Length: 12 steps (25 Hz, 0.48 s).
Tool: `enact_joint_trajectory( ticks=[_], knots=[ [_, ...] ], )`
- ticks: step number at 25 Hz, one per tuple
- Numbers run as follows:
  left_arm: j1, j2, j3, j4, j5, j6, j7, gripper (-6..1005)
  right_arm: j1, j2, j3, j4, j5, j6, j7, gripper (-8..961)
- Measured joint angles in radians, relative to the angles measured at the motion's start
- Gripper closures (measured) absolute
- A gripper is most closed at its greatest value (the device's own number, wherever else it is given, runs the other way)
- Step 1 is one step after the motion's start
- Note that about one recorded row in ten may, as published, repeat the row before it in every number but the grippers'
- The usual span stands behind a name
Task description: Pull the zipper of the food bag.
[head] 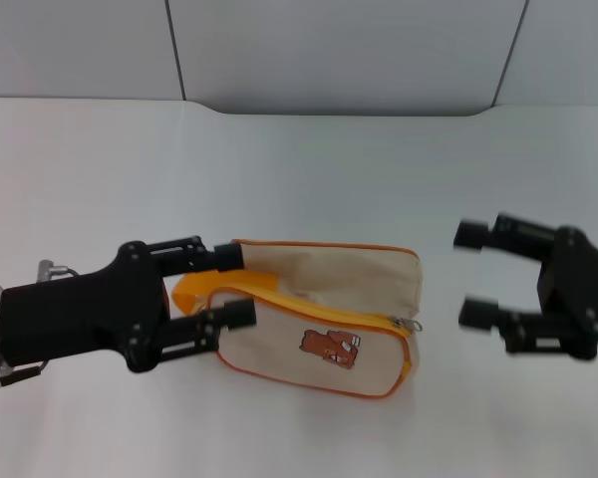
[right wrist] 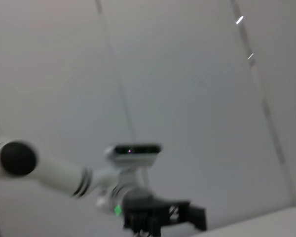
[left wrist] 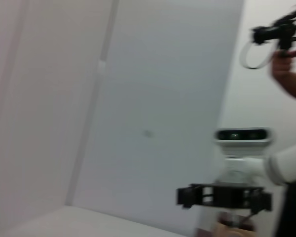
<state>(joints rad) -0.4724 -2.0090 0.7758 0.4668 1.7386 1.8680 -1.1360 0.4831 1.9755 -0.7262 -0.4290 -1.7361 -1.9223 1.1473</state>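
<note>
Right now the food bag [head: 324, 319] lies on its side on the white desk [head: 309, 169], just left of centre in the head view, bear print facing up and toward the robot. Left hand [head: 234, 286] is at the bag's strap end, one finger above the orange strap handle [head: 194, 289] and one below; it looks like it's bracketing that end, but it's open and off the bag, gripping nothing. Right hand [head: 474, 275] hangs off the bag's other end, fingers spread wide, gripping nothing, clear of the fabric. The zipper [head: 309, 307] runs as an orange track along the top edge of the front panel, and the silver pull tab [head: 411, 324] sits at the end nearest the right hand, so the bag reads as closed. Step in hand, as I judge it: both hands draw back from the bag, open. To pull the zipper well: come in low and level with the track, narrow the fingers before contact since the tab is tiny, pinch the metal only and not the canvas, then pull along the track toward the strap end, not upward. Canvas is soft, cream, boxy but slack, so it will bunch if the anchor slips. Piping is orange and smooth. Wrist views show mostly walls and the robot's own arms, plus a person at the edge of the left one.
</note>
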Motion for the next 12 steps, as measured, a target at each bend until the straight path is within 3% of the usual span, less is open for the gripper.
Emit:
enact_joint_trajectory(
  ticks=[2, 12],
  knots=[
    [-0.021, 0.014, 0.055, 0.01, 0.001, 0.044, -0.061, 619, 0.015, -0.014, -0.021, -0.026, -0.072, -0.031, 0.031, 108],
    [-0.015, 0.011, 0.083, 0.026, 0.006, 0.055, -0.067, 184, 0.016, -0.003, -0.015, -0.068, -0.128, -0.029, 0.046, 109]
  ],
)
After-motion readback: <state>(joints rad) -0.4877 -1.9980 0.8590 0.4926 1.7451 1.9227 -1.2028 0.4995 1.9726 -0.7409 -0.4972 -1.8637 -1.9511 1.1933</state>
